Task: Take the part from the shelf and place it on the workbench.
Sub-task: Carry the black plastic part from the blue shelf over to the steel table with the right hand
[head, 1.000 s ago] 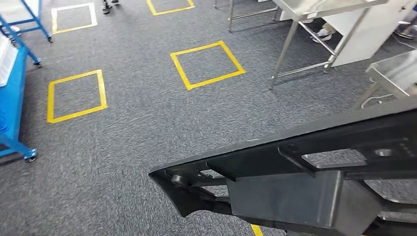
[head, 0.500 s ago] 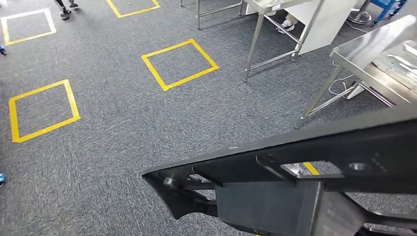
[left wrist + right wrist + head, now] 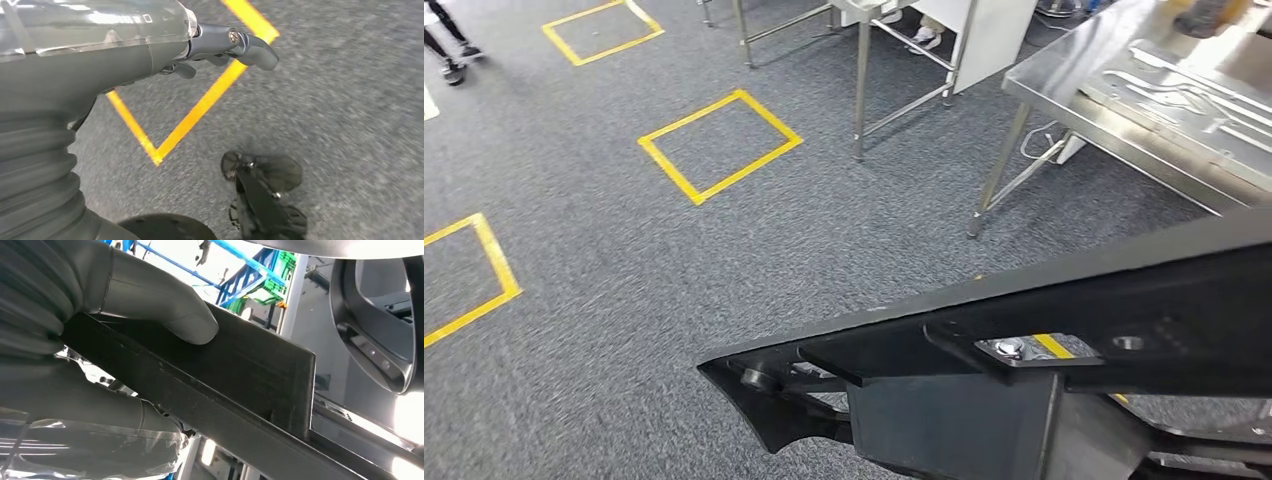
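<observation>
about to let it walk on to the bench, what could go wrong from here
The long black part juts ahead of the robot, so its tip could strike the steel workbench leg. The right hand grips just one flange, thumb on top, so the part might slip or twist.

The part [image 3: 1064, 340] was matt black throughout, its ribs and box section alike, and the right hand [image 3: 100, 305] that gripped it was dark grey, the thumb lying on black plastic. The left hand [image 3: 150, 45] was grey with darker fingers under a clear glossy cover. The carpet [image 3: 624, 330] beneath it was speckled blue-grey, marked with yellow tape squares [image 3: 720, 145]. Beyond the part, the workbench [image 3: 1124, 110] was silvery steel, with white panels [image 3: 984, 30] behind.
</observation>
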`<action>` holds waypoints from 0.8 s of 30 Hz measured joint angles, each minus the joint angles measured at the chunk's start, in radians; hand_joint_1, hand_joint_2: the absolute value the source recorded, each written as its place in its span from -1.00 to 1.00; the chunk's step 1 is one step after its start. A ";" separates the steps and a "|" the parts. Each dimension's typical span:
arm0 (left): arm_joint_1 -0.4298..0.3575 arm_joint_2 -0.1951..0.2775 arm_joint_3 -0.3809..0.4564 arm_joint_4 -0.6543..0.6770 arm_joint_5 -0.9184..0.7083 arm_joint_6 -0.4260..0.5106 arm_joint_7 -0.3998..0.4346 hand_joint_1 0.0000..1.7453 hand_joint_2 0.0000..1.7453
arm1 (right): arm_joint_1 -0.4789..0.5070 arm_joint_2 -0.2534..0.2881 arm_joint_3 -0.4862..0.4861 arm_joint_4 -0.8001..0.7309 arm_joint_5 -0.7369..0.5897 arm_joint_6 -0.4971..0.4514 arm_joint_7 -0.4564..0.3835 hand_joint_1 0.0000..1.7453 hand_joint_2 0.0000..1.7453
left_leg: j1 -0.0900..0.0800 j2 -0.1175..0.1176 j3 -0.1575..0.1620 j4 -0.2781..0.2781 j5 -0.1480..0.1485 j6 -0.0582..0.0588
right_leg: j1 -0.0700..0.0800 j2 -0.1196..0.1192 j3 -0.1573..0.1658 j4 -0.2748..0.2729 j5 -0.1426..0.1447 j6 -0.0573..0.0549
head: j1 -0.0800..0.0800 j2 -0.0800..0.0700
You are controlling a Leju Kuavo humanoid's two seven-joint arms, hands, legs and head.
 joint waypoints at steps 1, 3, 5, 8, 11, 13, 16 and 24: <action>-0.001 0.000 0.000 0.000 -0.002 -0.003 -0.005 -1.00 1.00 | -0.010 0.002 -0.002 0.005 -0.010 0.016 0.001 1.00 1.00 | 0.002 -0.026 0.019 -0.044 0.014 0.002 | -0.002 0.012 -0.005 0.005 0.000 0.005 | 0.000 0.000; -0.003 -0.001 -0.001 0.000 -0.003 -0.009 -0.013 -1.00 1.00 | -0.023 0.006 -0.017 0.017 -0.041 0.064 0.002 1.00 1.00 | 0.002 -0.049 0.028 -0.068 0.013 0.009 | -0.006 0.036 -0.018 0.009 0.004 0.018 | 0.000 0.000; -0.004 -0.003 0.000 0.000 0.006 -0.011 -0.016 -1.00 1.00 | -0.023 0.009 -0.047 0.027 -0.087 0.129 0.002 1.00 1.00 | 0.002 -0.024 0.030 -0.075 0.018 0.021 | -0.008 0.046 -0.025 0.010 0.005 0.031 | -0.001 0.000; -0.001 -0.006 0.004 0.000 0.028 -0.002 -0.011 -1.00 1.00 | -0.019 0.015 -0.114 0.047 -0.143 0.243 0.000 1.00 1.00 | 0.004 0.021 0.034 -0.087 0.023 0.038 | -0.006 -0.039 -0.081 0.120 -0.059 0.044 | 0.007 0.000; 0.005 -0.006 0.010 0.000 0.036 0.005 -0.009 -1.00 1.00 | -0.012 0.031 -0.176 0.079 -0.156 0.315 0.000 1.00 1.00 | 0.000 0.067 0.034 -0.087 0.020 0.042 | -0.013 -0.081 -0.163 0.283 -0.116 0.055 | 0.010 0.000; 0.005 -0.006 0.011 0.000 0.037 0.004 -0.010 -1.00 1.00 | -0.013 0.041 -0.204 0.100 -0.156 0.338 0.000 1.00 1.00 | 0.000 0.092 0.037 -0.086 0.016 0.040 | -0.016 -0.091 -0.140 0.238 -0.075 0.056 | 0.010 0.000; 0.002 -0.007 0.012 0.000 0.028 0.011 -0.009 -1.00 1.00 | -0.027 0.059 -0.236 0.122 -0.150 0.349 0.000 1.00 1.00 | -0.005 0.122 0.046 -0.085 0.008 0.029 | -0.005 -0.150 -0.033 0.037 0.004 0.041 | 0.010 0.000; -0.004 0.028 0.023 0.000 0.048 0.043 -0.009 -1.00 1.00 | -0.052 0.078 -0.254 0.151 -0.131 0.309 0.000 1.00 1.00 | -0.001 0.066 -0.015 0.082 -0.097 -0.007 | -0.006 -0.095 -0.007 -0.017 0.014 0.002 | 0.006 0.000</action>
